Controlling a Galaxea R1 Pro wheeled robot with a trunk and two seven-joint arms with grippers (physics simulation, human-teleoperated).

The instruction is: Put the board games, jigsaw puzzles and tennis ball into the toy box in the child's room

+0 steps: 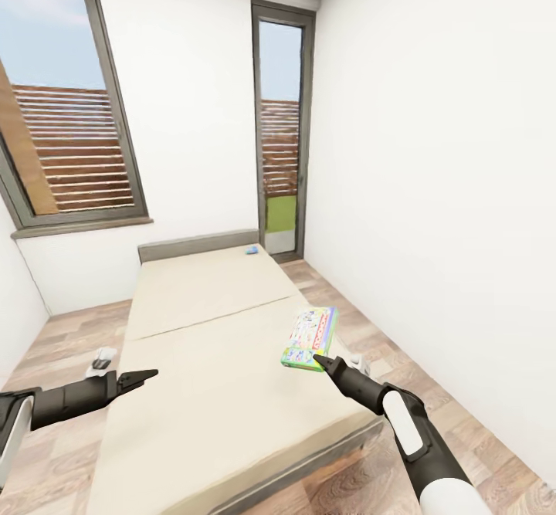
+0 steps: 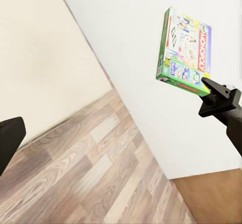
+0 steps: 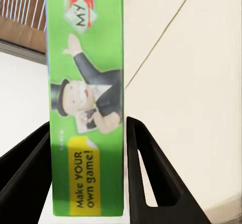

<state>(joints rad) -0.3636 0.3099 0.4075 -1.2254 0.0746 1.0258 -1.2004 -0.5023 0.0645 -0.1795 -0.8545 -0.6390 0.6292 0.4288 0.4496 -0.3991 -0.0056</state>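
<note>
Right gripper (image 1: 323, 360) around board game (image 1: 310, 337)

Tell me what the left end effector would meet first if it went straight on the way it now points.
Probably nothing soon: the left end effector points across over the bed, toward the board game that the right end effector grips. Depth is unclear.
</note>
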